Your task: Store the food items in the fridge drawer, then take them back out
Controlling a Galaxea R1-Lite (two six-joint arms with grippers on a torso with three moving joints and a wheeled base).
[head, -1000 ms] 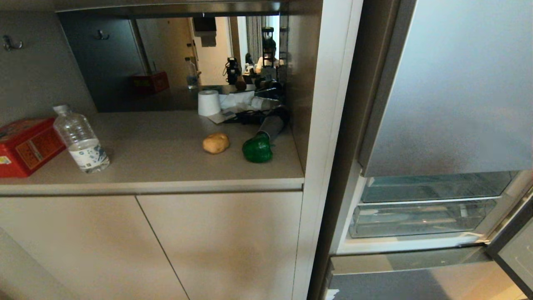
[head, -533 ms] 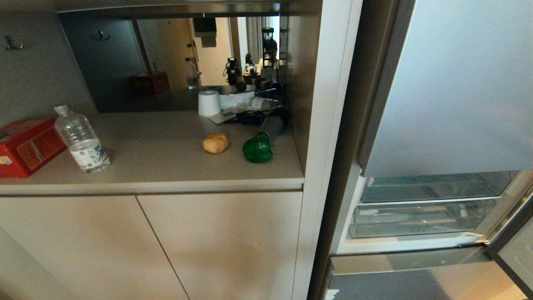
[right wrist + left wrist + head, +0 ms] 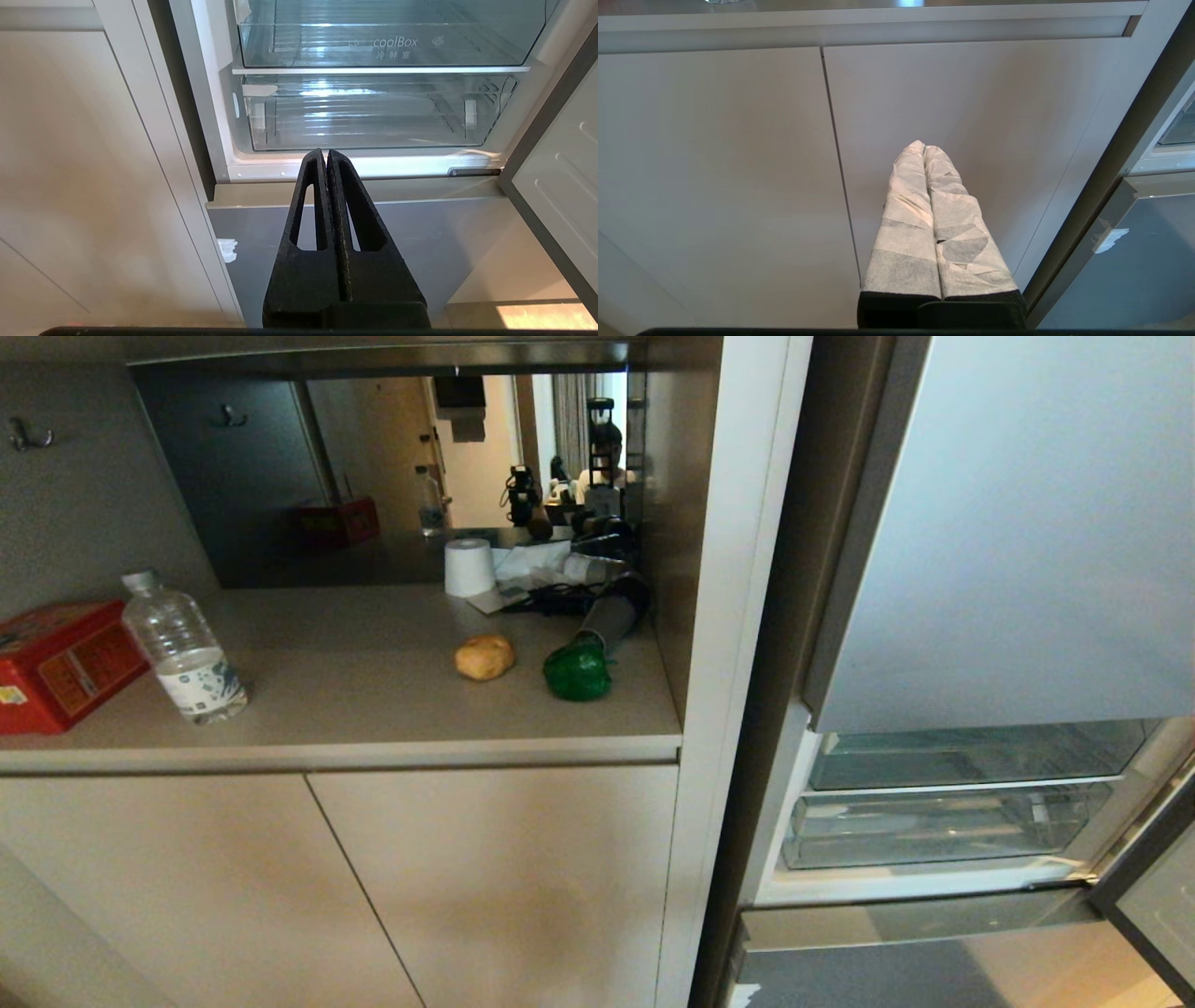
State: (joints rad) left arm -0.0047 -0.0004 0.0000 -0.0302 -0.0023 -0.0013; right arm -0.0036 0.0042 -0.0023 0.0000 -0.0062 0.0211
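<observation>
Neither arm visible from the head camera. Red tin box [image 3: 58, 660] cut by the left frame edge. Middle fridge front [image 3: 896, 971] cropped at the bottom, only its top strip and one tape scrap [image 3: 744, 995] showing. Clutter behind the paper roll [image 3: 468, 567] too tangled and dark to name. Dark cylinder [image 3: 611, 612] partly hidden behind the green bell pepper [image 3: 578, 671]. Reflected figure [image 3: 605, 457] in the mirror too small to make out. Golden-brown lump [image 3: 485, 656]: roll or potato, unclear.

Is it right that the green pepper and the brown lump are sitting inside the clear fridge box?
No. The head view shows the green pepper and brown lump on the counter, side by side. The clear fridge box holds neither.
</observation>
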